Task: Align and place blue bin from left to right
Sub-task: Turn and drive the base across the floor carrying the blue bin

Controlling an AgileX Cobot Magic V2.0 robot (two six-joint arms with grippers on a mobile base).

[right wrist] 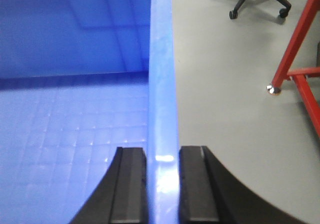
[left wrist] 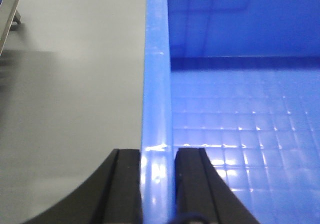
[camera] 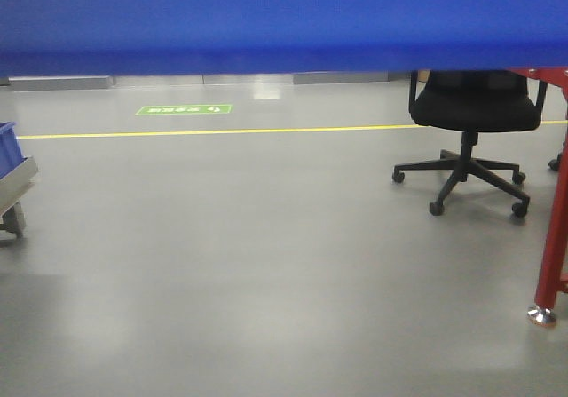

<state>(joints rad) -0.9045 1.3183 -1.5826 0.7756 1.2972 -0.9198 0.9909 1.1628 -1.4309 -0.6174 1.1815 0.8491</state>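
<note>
Left wrist view: left hand (left wrist: 158, 156) clamps blue bin (left wrist: 240, 114) wall between fingers; right hand (right wrist: 163, 156) grips opposite wall. Stiff, glossy plastic, likely light, slippery.

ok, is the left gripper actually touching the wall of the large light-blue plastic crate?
Touching. Left wrist view: the left gripper straddles the light-blue plastic crate wall, both black fingers flush against it, no gap.

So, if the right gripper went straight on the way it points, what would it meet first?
The blue bin itself: the right gripper clamps its wall, which runs straight ahead between the fingers; how far is unclear.
</note>
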